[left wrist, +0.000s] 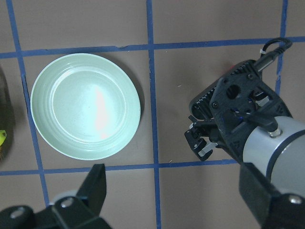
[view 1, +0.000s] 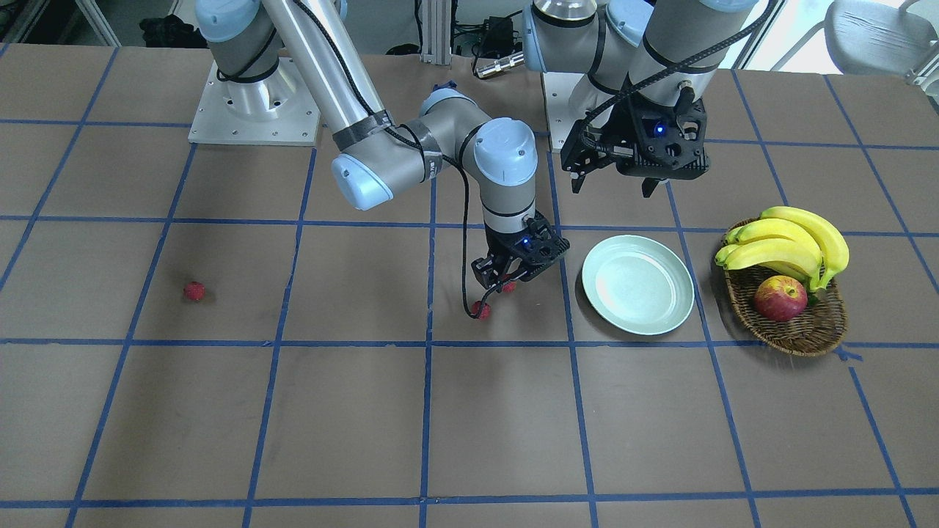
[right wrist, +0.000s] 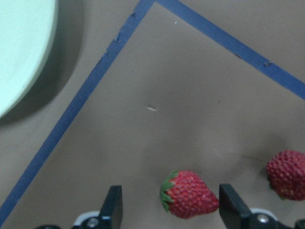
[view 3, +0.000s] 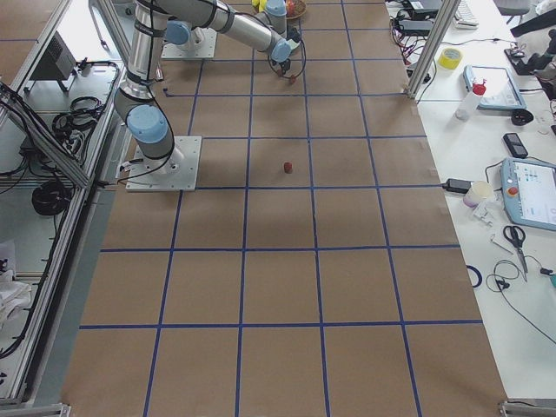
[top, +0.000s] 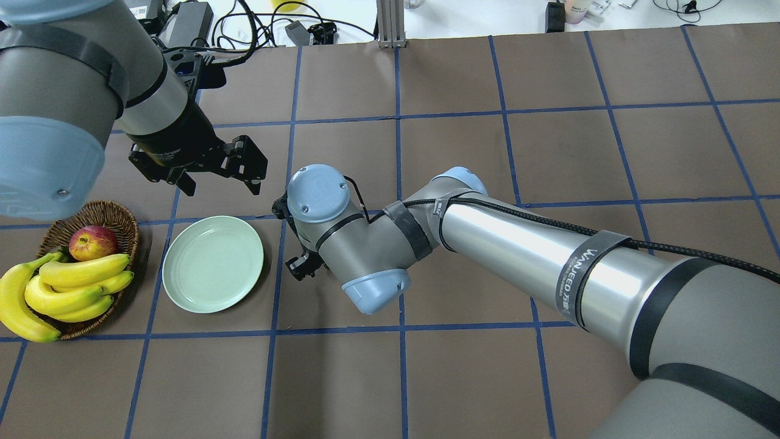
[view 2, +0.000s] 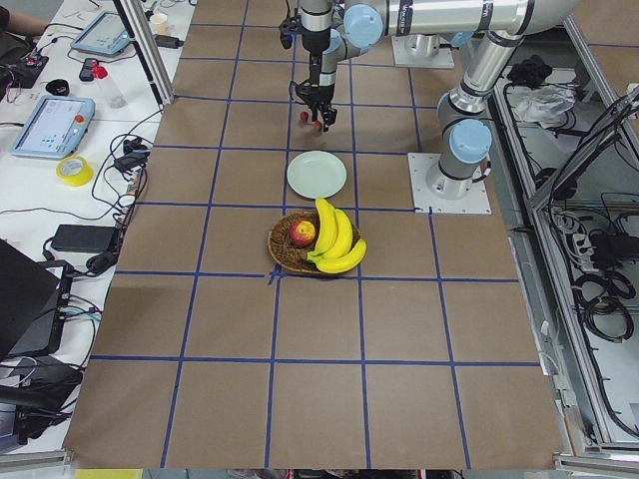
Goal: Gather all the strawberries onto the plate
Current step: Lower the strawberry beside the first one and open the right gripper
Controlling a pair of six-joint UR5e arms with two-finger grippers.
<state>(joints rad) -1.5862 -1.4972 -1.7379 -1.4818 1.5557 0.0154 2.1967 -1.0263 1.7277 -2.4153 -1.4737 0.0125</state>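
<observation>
Between the spread fingers of the right gripper (right wrist: 172, 204) we see the first strawberry (right wrist: 188, 194). It is red and bumpy with a green cap, lying on the table (view 1: 469, 425), seemingly untouched by either finger. The second strawberry (right wrist: 287, 174) lies just beside it. Near them sits the mint-green plate (view 1: 637, 290), and the basket (view 1: 799, 345) beyond holds an apple (view 1: 780, 298) and bananas (view 1: 788, 246). The third strawberry (view 1: 194, 291) lies well apart. The left gripper (view 1: 612, 186) hangs open, holding nothing.

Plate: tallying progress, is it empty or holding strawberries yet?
Empty. The plate shows only bare mint surface; all three strawberries lie on the table.
</observation>
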